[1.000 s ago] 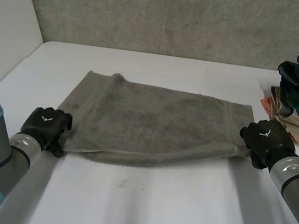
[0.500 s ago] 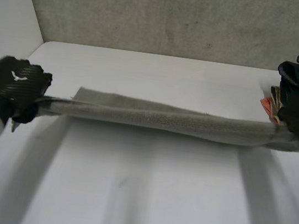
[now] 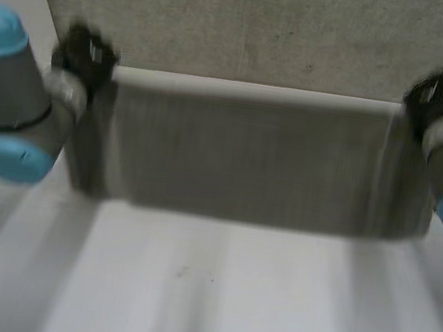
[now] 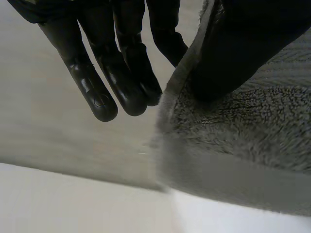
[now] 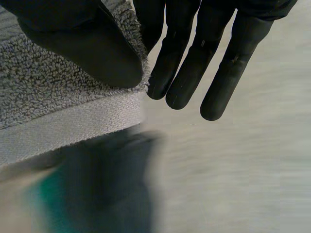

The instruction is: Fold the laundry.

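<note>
A grey towel (image 3: 248, 149) hangs stretched between my two raised hands, its lower edge just above the white table (image 3: 211, 297). My left hand (image 3: 85, 52) holds its upper left corner and my right hand (image 3: 434, 93) its upper right corner. In the left wrist view the thumb of the left hand (image 4: 228, 48) presses the towel's (image 4: 233, 136) edge against a finger, and the other fingers (image 4: 121, 73) hang straight beside it. The right wrist view shows the right hand's (image 5: 87, 48) thumb pinching the towel's (image 5: 58, 111) hemmed corner the same way, with fingers (image 5: 194, 73) straight.
A grey wall (image 3: 266, 24) rises behind the table's far edge. A blurred dark and teal heap of clothes (image 5: 73, 194) lies below the right hand. Both arms (image 3: 15, 104) stand high at the sides.
Both hands have risen from the table with the towel's corners. The towel, flat a second ago, now hangs spread between them towards the far side.
</note>
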{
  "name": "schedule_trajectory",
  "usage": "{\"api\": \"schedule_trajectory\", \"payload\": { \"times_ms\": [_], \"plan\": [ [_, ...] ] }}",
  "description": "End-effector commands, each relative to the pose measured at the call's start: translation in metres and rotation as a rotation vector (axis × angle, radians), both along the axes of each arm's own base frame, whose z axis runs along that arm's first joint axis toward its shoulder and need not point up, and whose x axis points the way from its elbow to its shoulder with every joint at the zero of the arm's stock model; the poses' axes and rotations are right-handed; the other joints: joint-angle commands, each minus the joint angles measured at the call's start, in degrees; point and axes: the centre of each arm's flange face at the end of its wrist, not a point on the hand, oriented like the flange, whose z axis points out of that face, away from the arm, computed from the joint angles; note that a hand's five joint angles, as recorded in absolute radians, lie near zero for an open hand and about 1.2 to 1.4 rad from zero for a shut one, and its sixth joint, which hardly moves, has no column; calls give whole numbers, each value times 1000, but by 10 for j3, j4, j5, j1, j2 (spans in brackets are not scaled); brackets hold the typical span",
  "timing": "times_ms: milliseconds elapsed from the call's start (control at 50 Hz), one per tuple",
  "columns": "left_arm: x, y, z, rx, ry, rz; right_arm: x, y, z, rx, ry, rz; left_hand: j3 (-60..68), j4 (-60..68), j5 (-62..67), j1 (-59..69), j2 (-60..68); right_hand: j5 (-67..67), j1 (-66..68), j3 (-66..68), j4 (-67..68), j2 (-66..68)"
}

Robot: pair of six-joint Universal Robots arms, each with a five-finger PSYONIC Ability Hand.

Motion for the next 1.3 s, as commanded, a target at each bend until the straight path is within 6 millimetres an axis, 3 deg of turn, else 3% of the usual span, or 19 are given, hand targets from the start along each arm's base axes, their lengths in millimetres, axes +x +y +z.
{"api": "schedule_trajectory", "payload": {
  "times_ms": [20, 60, 120, 260, 400, 500, 580, 660, 720, 740, 760, 820, 900, 1080, 1180, 1300],
  "plan": [
    [-16, -14, 126, -608, 285, -54, 13, -12, 116, -653, -279, 104, 116, 112, 141, 140, 113, 104, 181, 115, 110, 124],
    [-15, -6, 140, -663, 341, -73, 11, -2, 129, -680, -300, 118, 116, 112, 141, 140, 113, 104, 181, 115, 110, 124],
    [-13, -2, 133, -615, 345, -75, 14, 2, 114, -582, -287, 131, 116, 112, 141, 140, 113, 104, 181, 115, 110, 124],
    [-9, -2, 76, -410, 296, -61, 18, 3, 70, -359, -283, 136, 116, 112, 141, 140, 113, 104, 181, 115, 110, 124],
    [-7, 11, 4, -200, 255, -59, 21, 4, 5, -135, -308, 163, 116, 112, 141, 140, 113, 104, 181, 115, 110, 124],
    [-5, 30, -42, -53, 227, -59, 20, 18, -65, 108, -281, 188, 116, 112, 141, 140, 113, 104, 181, 115, 110, 124],
    [3, 55, -86, 90, 180, -49, 13, 38, -100, 293, -234, 158, 116, 112, 141, 140, 113, 104, 181, 115, 110, 124],
    [3, 81, -108, 176, 149, -69, 3, 62, -118, 473, -196, 128, 116, 112, 141, 140, 113, 104, 181, 115, 110, 124],
    [6, 92, -113, 203, 140, -68, -6, 68, -122, 544, -197, 105, 116, 112, 141, 140, 113, 104, 181, 115, 110, 124],
    [9, 95, -107, 192, 144, -64, -15, 68, -118, 552, -216, 81, 116, 112, 141, 140, 113, -173, -96, -163, -167, -154],
    [11, 97, -105, 190, 148, -63, -19, 66, -112, 540, -227, 78, 116, 112, 141, 140, 113, -296, -219, -285, -290, -276],
    [13, 103, -98, 181, 161, -63, -33, 65, -84, 480, -276, 71, 116, 112, 141, 140, 113, -362, -285, -352, -357, -343],
    [14, 108, -93, 179, 191, -67, -40, 62, -67, 451, -366, 70, 116, 112, 141, 140, 113, -442, -364, -431, -436, -422],
    [12, 108, -83, 169, 241, -77, -40, 66, -49, 575, -499, 24, 116, 112, 141, 140, 113, -440, -363, -429, -434, -421],
    [11, 102, -76, 145, 250, -76, -36, 74, -58, 705, -501, 22, 116, 112, 141, 140, 113, -438, -361, -428, -433, -419],
    [12, 94, -72, 127, 256, -68, -30, 59, -77, 719, -493, 63, 116, 112, 141, 140, 113, -427, -350, -416, -421, -407]
  ]
}}
